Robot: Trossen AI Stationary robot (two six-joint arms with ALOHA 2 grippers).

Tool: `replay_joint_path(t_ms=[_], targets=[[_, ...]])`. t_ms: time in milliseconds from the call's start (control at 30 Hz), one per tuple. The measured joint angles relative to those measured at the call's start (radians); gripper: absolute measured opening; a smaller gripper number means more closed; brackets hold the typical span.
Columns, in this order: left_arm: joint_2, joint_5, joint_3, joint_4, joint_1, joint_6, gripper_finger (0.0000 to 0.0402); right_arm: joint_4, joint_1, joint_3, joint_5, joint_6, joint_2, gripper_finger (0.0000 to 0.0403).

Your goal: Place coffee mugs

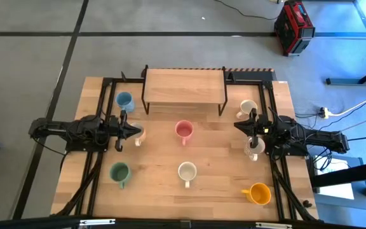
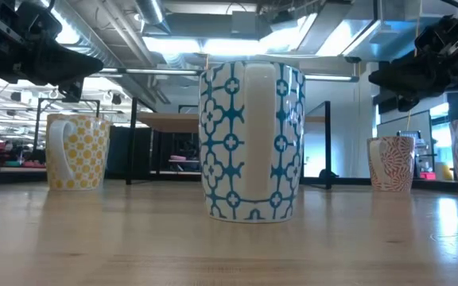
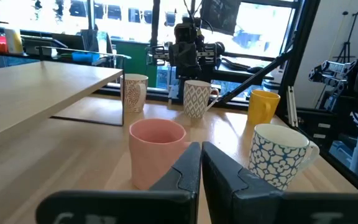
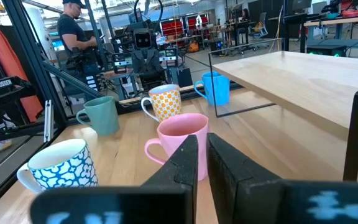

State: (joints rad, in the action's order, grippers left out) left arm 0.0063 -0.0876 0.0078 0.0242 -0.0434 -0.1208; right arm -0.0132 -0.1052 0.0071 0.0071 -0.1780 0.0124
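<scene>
Several mugs stand upright on their bases on the wooden table (image 1: 221, 191). They are pink (image 1: 183, 131), blue (image 1: 124, 100), green (image 1: 119, 172), orange (image 1: 259, 193), a cream blue-patterned one (image 2: 251, 141), a cream yellow-dotted one (image 2: 76, 151), and two more cream ones (image 1: 248, 107) (image 1: 254, 146). My left gripper (image 3: 201, 146) is shut, raised above the yellow-dotted mug and pointing at the pink mug (image 3: 157, 149). My right gripper (image 4: 202, 137) is shut and raised between the two right-hand cream mugs. It points at the pink mug (image 4: 182, 143) from the other side.
A wooden shelf on black legs (image 1: 184, 86) stands at the table's far middle, with the blue mug beside its left leg. Black frame rails run along both table sides. A person (image 4: 76, 37) stands in the room beyond the table's left side. Bare tabletop lies around the pink mug.
</scene>
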Motion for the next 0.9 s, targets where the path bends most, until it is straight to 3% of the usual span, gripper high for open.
replay_joint_path(t_ms=[567, 900], targets=[[0.000, 0.000, 0.000, 0.000, 0.000, 0.000, 0.0009, -0.026, 0.000, -0.001, 0.012, -0.003, 0.000, 0.0024], [0.000, -0.011, 0.000, 0.032, 0.000, -0.040, 0.0009, -0.225, 0.000, -0.001, 0.043, -0.388, 0.000, 0.0024]])
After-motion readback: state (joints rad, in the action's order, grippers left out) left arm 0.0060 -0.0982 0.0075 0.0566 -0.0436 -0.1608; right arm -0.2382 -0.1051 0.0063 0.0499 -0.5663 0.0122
